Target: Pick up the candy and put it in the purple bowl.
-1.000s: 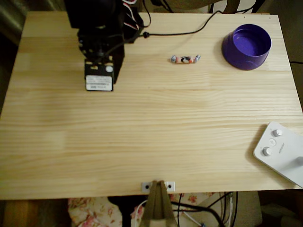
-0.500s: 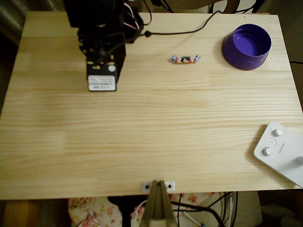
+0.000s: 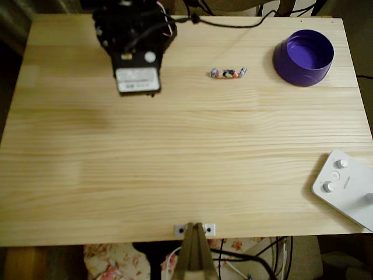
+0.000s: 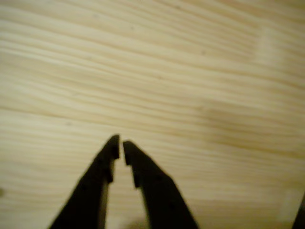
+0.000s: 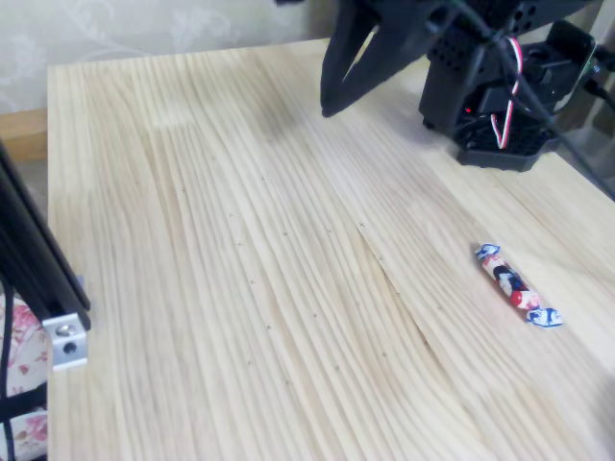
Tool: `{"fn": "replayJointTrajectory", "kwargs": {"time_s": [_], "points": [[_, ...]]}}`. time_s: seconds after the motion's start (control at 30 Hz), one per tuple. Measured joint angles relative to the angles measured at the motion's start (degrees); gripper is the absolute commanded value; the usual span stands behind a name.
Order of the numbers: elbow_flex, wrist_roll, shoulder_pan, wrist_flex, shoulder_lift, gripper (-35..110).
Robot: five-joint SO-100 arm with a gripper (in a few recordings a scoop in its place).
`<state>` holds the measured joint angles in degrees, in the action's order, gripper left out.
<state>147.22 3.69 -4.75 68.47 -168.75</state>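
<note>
Gripper (image 4: 120, 145) was nearly closed, only a sliver of gap between the tips, holding nothing, hanging over bare table (image 3: 186, 163).

Candy (image 3: 228, 73) lay on the wood left of the purple bowl (image 3: 303, 57) in the overhead view, near it but clear of it, roughly level with the bowl's front wall. Its long axis ran left-right, pointing at the bowl. In the fixed view the candy (image 5: 516, 285) sat well apart from the gripper (image 5: 336, 101), with open wood between.

Arm (image 3: 135, 46) was much farther left of the bowl than the candy was, so the reach looked like a sideways swing toward the bowl side.

Versus a second earlier: arm head had shifted toward the candy and back toward the far edge. Candy and bowl hadn't moved.
</note>
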Motion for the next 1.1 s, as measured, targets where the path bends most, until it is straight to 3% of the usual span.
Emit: {"fn": "replayJointTrajectory", "kwargs": {"time_s": [0.37,0.73,1.1], "points": [[-16.87,6.68,-13.62,4.92,11.16,-1],[-24.79,20.48,-30.85,17.75,14.85,-1],[-24.96,21.88,-43.86,18.46,21.71,-1]]}}
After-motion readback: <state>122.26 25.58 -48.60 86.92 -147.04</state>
